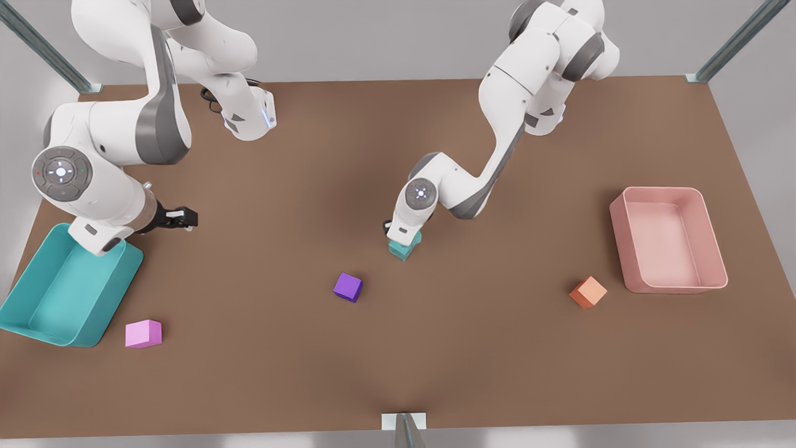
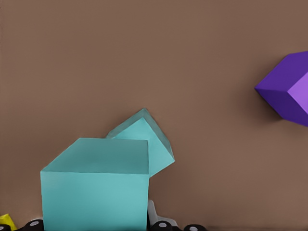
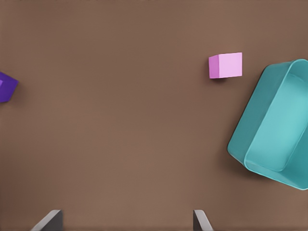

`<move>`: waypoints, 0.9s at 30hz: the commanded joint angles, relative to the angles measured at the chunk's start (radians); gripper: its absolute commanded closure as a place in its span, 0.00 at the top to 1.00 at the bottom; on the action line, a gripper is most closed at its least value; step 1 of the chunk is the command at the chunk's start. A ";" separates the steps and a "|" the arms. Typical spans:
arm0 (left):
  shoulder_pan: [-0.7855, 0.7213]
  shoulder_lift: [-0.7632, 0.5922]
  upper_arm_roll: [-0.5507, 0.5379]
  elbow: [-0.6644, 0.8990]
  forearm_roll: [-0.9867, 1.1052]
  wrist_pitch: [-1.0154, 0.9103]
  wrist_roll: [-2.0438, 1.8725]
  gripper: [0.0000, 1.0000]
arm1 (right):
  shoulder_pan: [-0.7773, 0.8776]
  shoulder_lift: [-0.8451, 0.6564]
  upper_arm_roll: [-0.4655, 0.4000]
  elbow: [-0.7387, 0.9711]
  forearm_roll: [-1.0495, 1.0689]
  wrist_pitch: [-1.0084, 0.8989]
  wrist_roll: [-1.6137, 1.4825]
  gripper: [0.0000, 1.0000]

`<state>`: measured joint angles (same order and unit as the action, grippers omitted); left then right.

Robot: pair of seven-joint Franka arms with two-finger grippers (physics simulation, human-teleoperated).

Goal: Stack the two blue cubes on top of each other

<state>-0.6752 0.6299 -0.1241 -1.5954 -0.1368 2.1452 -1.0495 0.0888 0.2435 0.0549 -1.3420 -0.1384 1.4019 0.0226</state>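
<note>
My left gripper (image 1: 404, 240) is at the table's middle, shut on one blue cube (image 2: 94, 188) (image 1: 415, 238). The other blue cube (image 2: 149, 142) (image 1: 402, 251) lies on the brown table just below and beside it, turned at an angle. The held cube overlaps it only partly, and I cannot tell whether they touch. My right gripper (image 3: 126, 224) (image 1: 178, 218) waits open above bare table at the front view's left, beside the teal tray.
A purple cube (image 1: 347, 287) (image 2: 288, 89) sits near the blue cubes, toward the front view's left. A teal tray (image 1: 37, 323) (image 3: 255, 120) and a pink cube (image 1: 143, 333) (image 3: 225, 65) lie at the front view's left. An orange cube (image 1: 587, 292) and a pink tray (image 1: 715, 242) are at its right.
</note>
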 commanded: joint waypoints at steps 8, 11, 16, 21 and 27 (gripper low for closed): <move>0.002 0.019 -0.015 0.000 -0.006 0.082 -0.191 0.54 | -0.009 0.004 0.000 0.020 0.005 0.000 -0.007 1.00; 0.003 0.019 -0.015 0.000 -0.003 0.091 -0.191 0.54 | -0.009 0.004 -0.001 0.020 0.005 0.000 -0.007 1.00; 0.000 0.024 -0.015 0.002 -0.003 0.102 -0.191 0.55 | -0.008 0.004 0.000 0.020 0.003 0.000 -0.006 1.00; 0.000 0.033 -0.015 0.002 -0.003 0.111 -0.191 0.78 | -0.011 0.007 -0.001 0.029 0.013 0.000 -0.004 1.00; 0.006 0.031 -0.015 0.005 -0.003 0.111 -0.191 1.00 | -0.006 0.019 0.000 0.041 0.008 -0.001 0.003 1.00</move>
<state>-0.6700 0.6629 -0.1394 -1.5914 -0.1400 2.2506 -1.2043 0.0825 0.2618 0.0552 -1.3028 -0.1302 1.4019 0.0214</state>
